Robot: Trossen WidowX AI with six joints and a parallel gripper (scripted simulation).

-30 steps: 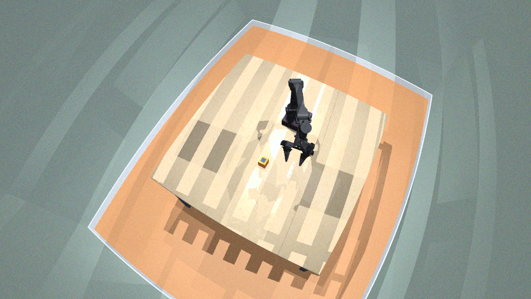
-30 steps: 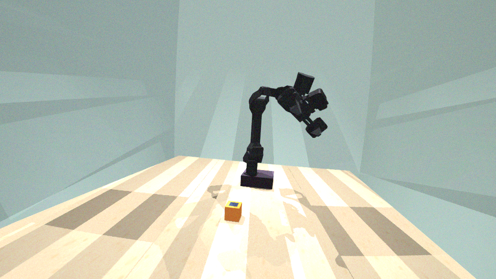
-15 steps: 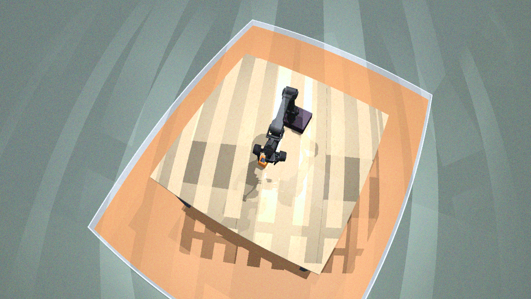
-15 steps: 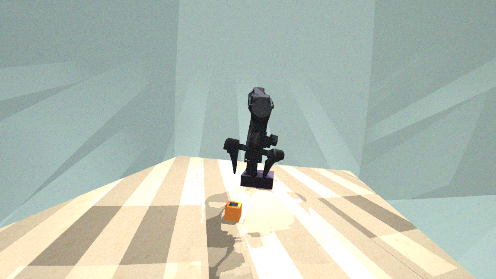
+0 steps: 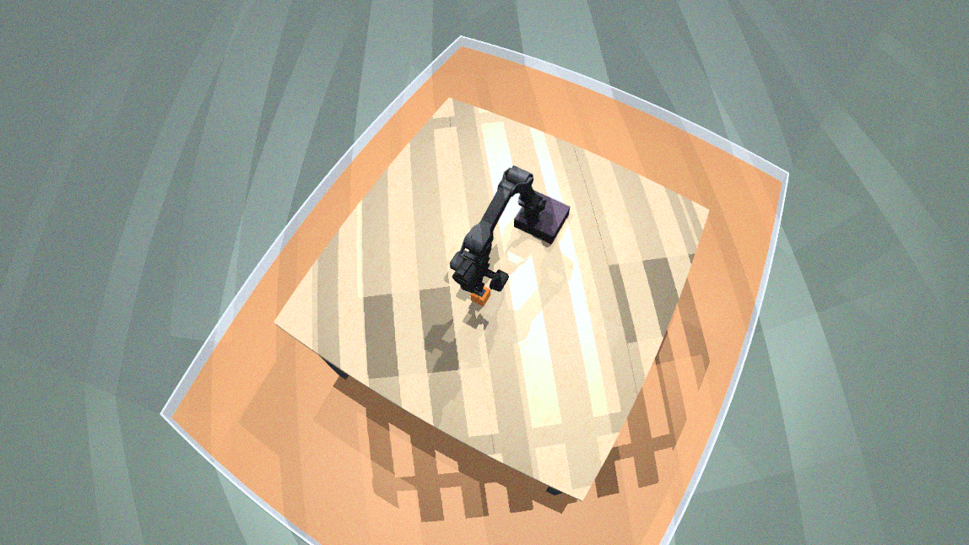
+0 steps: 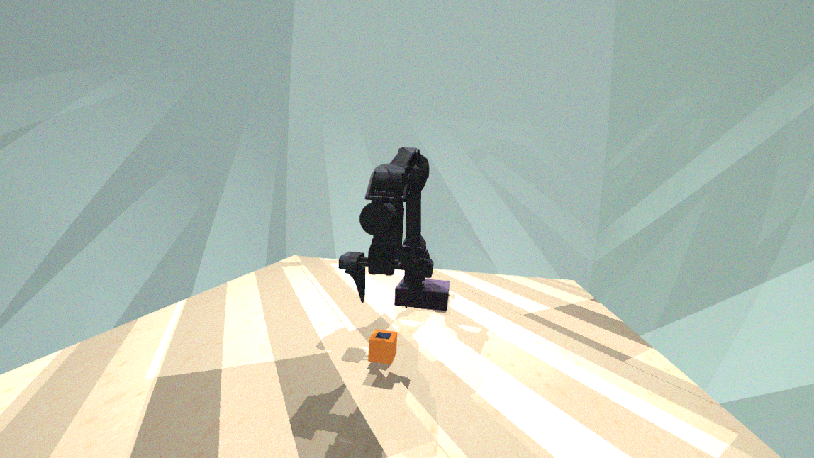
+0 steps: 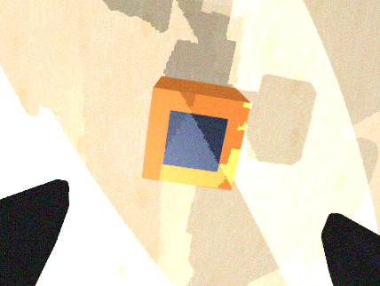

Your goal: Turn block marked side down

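The orange block (image 5: 482, 298) (image 6: 382, 349) (image 7: 194, 138) rests flat on the table (image 5: 399, 217) (image 6: 193, 421). Its marked side, a dark blue square (image 6: 383, 336) (image 7: 191, 144), faces up. My gripper (image 6: 383, 301) (image 7: 201, 213) is open and empty, with its fingers pointing down above the table. The block is not touched by either finger. In the wrist view it lies between the fingers left to right and further up the picture, turned slightly to them. In the top view the arm hides part of the block, and one finger is hidden.
The arm's dark purple base (image 5: 552, 215) (image 6: 424, 295) stands on the table behind the block in the exterior view. Shadows of the arm fall around the block. The table's edges drop to an orange floor area (image 5: 236, 385) with a pale border.
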